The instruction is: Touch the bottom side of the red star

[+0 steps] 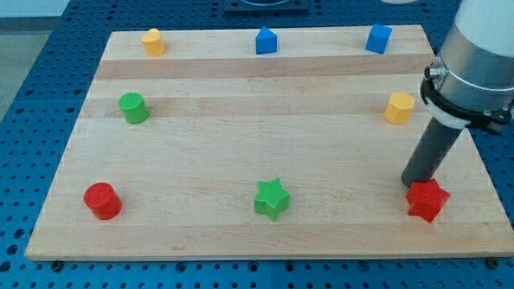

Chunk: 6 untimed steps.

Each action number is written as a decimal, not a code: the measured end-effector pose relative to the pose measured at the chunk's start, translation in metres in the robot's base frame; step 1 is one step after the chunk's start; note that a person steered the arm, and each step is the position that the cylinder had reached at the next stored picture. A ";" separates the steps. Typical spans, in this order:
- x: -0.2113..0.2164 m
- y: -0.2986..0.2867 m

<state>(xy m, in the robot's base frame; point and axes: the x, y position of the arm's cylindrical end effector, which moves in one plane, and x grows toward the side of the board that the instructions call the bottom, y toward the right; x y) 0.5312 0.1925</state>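
The red star point(426, 201) lies near the view's bottom right corner of the wooden board point(241, 144). My tip point(412, 184) stands at the star's upper left edge, touching or almost touching it, on the side toward the view's top. The dark rod rises from there up and to the right into the white arm body. The star's bottom side faces the board's near edge, away from my tip.
A green star point(271, 198) lies at bottom centre and a red cylinder point(102, 200) at bottom left. A green cylinder point(132, 107) is at left, a yellow hexagonal block point(398, 107) at right. Along the top lie a yellow block point(152, 41) and two blue blocks point(266, 40) point(378, 38).
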 end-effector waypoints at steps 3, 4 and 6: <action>-0.007 -0.069; 0.014 -0.084; 0.075 -0.065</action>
